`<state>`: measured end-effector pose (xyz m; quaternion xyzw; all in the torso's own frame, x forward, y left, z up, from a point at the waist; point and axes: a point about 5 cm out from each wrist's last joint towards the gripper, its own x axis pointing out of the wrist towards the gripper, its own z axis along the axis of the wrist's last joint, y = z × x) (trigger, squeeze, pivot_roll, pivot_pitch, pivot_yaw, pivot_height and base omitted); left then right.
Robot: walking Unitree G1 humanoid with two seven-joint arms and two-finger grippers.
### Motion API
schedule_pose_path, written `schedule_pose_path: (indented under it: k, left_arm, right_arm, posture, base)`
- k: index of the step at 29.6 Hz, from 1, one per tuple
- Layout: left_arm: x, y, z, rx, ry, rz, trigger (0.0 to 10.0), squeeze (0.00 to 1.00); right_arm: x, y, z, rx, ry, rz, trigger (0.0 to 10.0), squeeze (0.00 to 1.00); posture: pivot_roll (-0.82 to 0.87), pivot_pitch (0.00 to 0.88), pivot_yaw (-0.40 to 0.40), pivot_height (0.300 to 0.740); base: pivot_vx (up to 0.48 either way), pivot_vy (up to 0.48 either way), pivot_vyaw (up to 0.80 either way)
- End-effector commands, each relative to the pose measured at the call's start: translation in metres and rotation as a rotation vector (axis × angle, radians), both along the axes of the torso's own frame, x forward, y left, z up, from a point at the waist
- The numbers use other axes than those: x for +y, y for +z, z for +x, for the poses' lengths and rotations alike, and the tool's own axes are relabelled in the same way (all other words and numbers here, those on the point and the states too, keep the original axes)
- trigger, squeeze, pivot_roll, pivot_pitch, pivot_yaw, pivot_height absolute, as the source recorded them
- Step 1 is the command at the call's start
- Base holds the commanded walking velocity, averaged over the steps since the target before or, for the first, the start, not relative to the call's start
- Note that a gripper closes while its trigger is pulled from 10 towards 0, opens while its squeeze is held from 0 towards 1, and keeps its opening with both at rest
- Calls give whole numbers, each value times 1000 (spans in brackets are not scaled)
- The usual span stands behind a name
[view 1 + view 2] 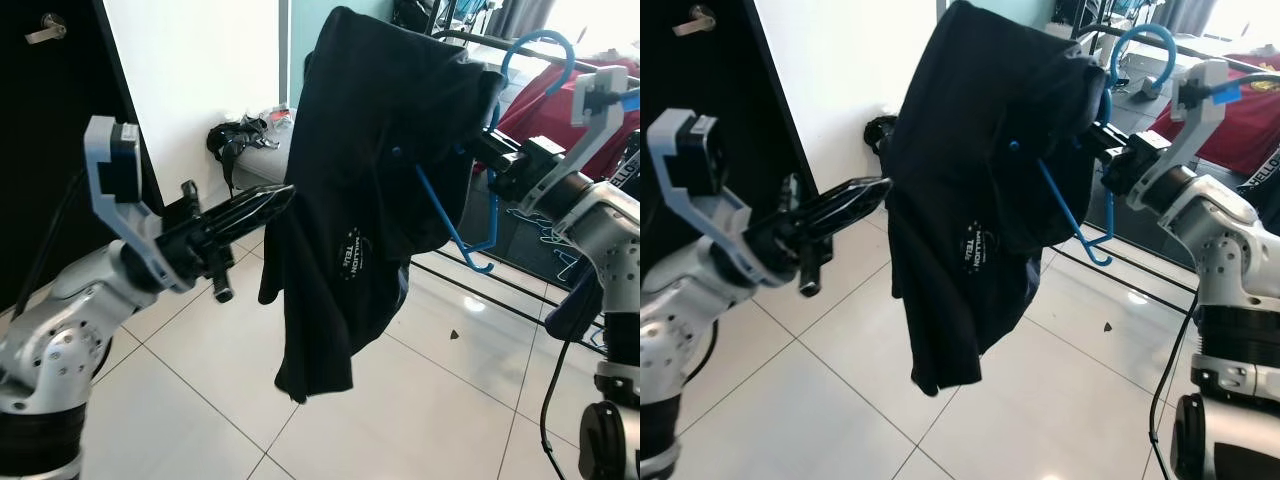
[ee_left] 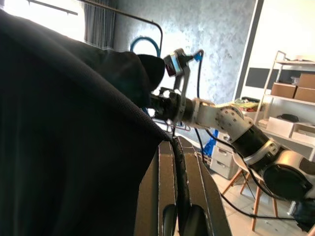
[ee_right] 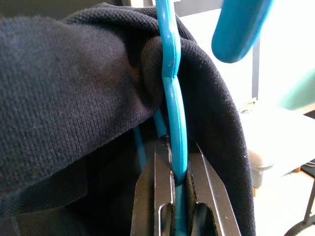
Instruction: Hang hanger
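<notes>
Clamping the blue hanger (image 3: 173, 98) under a black shirt (image 1: 360, 180), right end effector (image 3: 179, 169); left end effector (image 1: 262, 207) closed.

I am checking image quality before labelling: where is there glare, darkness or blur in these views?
Left eye view: window glare top right, a bright reflection on the glossy white tiled floor. Left wrist view: the black fabric shirt is a dark mass against backlight. Right wrist view: the curved blue plastic hanger is sharp, its background overexposed.
</notes>
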<state>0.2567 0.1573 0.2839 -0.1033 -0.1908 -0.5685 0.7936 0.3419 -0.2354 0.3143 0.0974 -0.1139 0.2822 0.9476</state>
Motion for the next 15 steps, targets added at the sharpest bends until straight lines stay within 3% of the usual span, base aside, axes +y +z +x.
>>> schedule_pose_path:
  k: [1, 3, 5, 6, 7, 9, 10, 13, 15]
  left_arm:
    - [-1, 3, -8, -29, -53, 41, 0, 0]
    - [3, -4, -7, -4, -39, 72, 0, 0]
    - [12, -36, -11, 122, -48, 149, 0, 0]
    - [12, -36, -11, 122, -48, 149, 0, 0]
    - [16, -50, -13, 170, -44, 180, 0, 0]
    - [16, -50, -13, 170, -44, 180, 0, 0]
    - [27, -61, -7, 210, 35, 167, 0, 0]
    - [36, -55, 2, 196, 126, 105, 0, 0]
    - [38, -50, 3, 184, 137, 75, 0, 0]
  right_arm:
    - [-11, 11, 0, -46, -79, 35, 10000, 0]
    - [-12, 13, 0, -54, -88, 51, 10000, 0]
    - [-23, 15, 6, -40, -188, 95, 10000, 0]
    - [-23, 15, 6, -40, -188, 95, 10000, 0]
    - [-26, 14, 8, -26, -223, 108, 10000, 0]
    - [-26, 14, 8, -26, -223, 108, 10000, 0]
    - [-27, 11, 10, 7, -243, 119, 10000, 0]
    - [-19, 2, 10, 73, -189, 32, 10000, 0]
    - [-16, -2, 10, 97, -170, 26, 10000, 0]
  posture:
    - [-4, 94, -61, 740]
    - [-3, 95, -61, 740]
    - [-4, 96, -61, 740]
    - [-4, 96, -61, 740]
    - [0, 99, -61, 740]
    - [0, 99, -61, 740]
    - [-1, 100, -61, 740]
    - [2, 101, -63, 740]
    - [1, 101, -64, 740]
  base:
    - [0, 0, 0]
    - [0, 0, 0]
    - [0, 0, 0]
    - [0, 0, 0]
    - [0, 0, 0]
    - [0, 0, 0]
    - [0, 0, 0]
    - [0, 0, 0]
    - [0, 0, 0]
